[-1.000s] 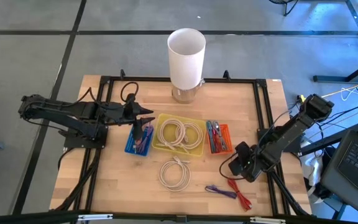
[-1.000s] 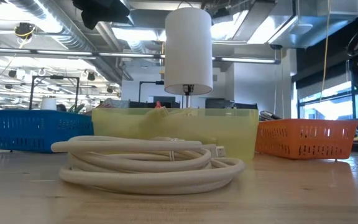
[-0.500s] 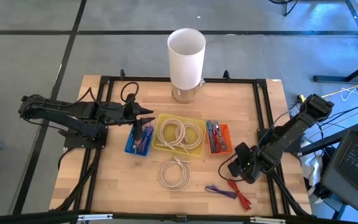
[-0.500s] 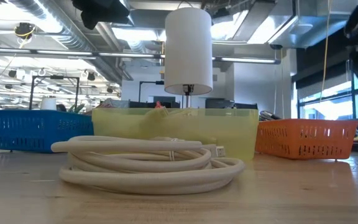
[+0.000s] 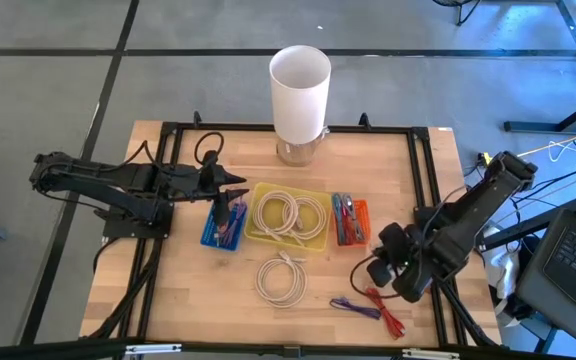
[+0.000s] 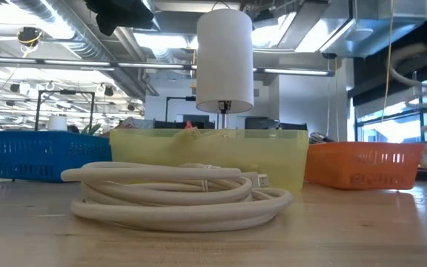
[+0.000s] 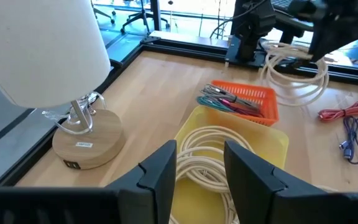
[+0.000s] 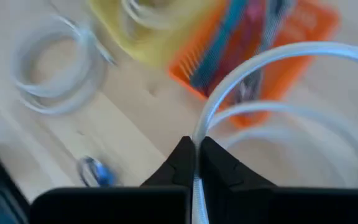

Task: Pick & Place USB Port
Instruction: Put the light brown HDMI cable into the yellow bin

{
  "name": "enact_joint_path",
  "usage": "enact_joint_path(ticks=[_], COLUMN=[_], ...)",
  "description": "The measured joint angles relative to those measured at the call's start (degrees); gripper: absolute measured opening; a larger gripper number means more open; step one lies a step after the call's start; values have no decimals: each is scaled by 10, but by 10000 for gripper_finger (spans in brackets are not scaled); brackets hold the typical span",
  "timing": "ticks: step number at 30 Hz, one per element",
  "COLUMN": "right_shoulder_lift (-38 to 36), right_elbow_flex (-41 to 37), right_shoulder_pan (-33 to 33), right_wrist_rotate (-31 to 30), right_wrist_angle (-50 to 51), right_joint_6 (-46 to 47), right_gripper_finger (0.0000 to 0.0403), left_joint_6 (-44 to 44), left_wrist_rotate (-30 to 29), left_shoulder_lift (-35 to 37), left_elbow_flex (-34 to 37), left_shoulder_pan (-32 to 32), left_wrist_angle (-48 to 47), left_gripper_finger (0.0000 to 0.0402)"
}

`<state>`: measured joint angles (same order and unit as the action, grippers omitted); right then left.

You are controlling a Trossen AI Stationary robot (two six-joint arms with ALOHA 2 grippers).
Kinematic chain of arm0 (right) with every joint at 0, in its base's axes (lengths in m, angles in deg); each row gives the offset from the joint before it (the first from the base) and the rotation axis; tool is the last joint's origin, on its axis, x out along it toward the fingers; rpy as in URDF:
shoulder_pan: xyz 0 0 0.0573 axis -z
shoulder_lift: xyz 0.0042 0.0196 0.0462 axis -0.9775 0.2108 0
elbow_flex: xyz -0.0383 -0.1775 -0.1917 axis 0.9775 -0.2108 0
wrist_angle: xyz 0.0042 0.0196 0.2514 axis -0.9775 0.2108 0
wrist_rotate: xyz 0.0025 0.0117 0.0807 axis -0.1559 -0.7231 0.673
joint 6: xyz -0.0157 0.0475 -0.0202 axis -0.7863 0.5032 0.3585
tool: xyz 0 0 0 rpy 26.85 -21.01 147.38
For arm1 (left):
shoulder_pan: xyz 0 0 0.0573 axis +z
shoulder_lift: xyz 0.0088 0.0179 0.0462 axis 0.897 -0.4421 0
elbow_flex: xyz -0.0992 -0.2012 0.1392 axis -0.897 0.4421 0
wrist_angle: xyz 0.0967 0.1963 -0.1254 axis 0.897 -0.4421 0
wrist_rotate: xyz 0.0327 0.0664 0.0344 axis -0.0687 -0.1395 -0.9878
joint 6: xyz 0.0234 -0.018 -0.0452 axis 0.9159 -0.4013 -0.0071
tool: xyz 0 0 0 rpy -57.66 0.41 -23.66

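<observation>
Wooden tabletop [image 5: 178, 290] carries a white lamp [image 5: 299, 88] at the back and three baskets in a row before it: blue [image 5: 220, 233], yellow [image 5: 320, 238] and orange [image 5: 359, 225]. Two coils of white cable [image 5: 286, 213] lie in the yellow basket, and another white coil [image 5: 281, 279] lies on the wood in front of it. Red [image 5: 386, 310] and purple [image 5: 356, 308] cables lie near the front right corner. The right claw [image 8: 196, 155] is closed on a white cable [image 8: 263, 62], lifted clear of the wood beside the orange basket. The left claw [image 7: 197, 171] hangs half open and empty over the blue basket.
</observation>
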<state>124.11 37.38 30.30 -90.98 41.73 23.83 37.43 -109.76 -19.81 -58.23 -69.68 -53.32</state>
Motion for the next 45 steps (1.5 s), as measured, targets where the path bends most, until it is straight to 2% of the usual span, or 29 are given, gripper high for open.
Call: enact_joint_path(ticks=[5, 11, 15, 21, 28, 35, 39, 42, 45], right_shoulder_lift=[0, 0, 0, 0, 0, 0, 0, 0, 10], right_elbow_flex=[45, 97, 141, 183, 164, 182, 202, 205, 206], right_shoulder_pan=[33, 73, 86, 92, 91, 95, 105, 123, 158], right_wrist_rotate=[-48, -41, -40, -11, 41, 28, 0, -22, -16], right_wrist_angle=[-3, 2, 35, 85, 114, 108, 71, -4, -78], right_joint_6=[-84, -188, -215, -208, -164, -175, -227, -302, -389], right_gripper_finger=[9, 9, 9, 9, 9, 9, 9, 9, 9], left_joint_6=[0, -1, -1, -1, 0, 0, 0, 0, 0], left_wrist_rotate=[0, 0, 0, 0, 0, 0, 0, 0, 0], left_shoulder_lift=[0, 0, 0, 0, 0, 0, 0, 0, 0], left_elbow_flex=[0, 0, 0, 0, 0, 0, 0, 0, 0], left_shoulder_pan=[0, 0, 0, 0, 0, 0, 0, 0, 0], left_wrist_angle=[0, 0, 0, 0, 0, 0, 0, 0, 3], left_gripper_finger=[127, 127, 127, 127, 127, 127, 127, 127, 127])
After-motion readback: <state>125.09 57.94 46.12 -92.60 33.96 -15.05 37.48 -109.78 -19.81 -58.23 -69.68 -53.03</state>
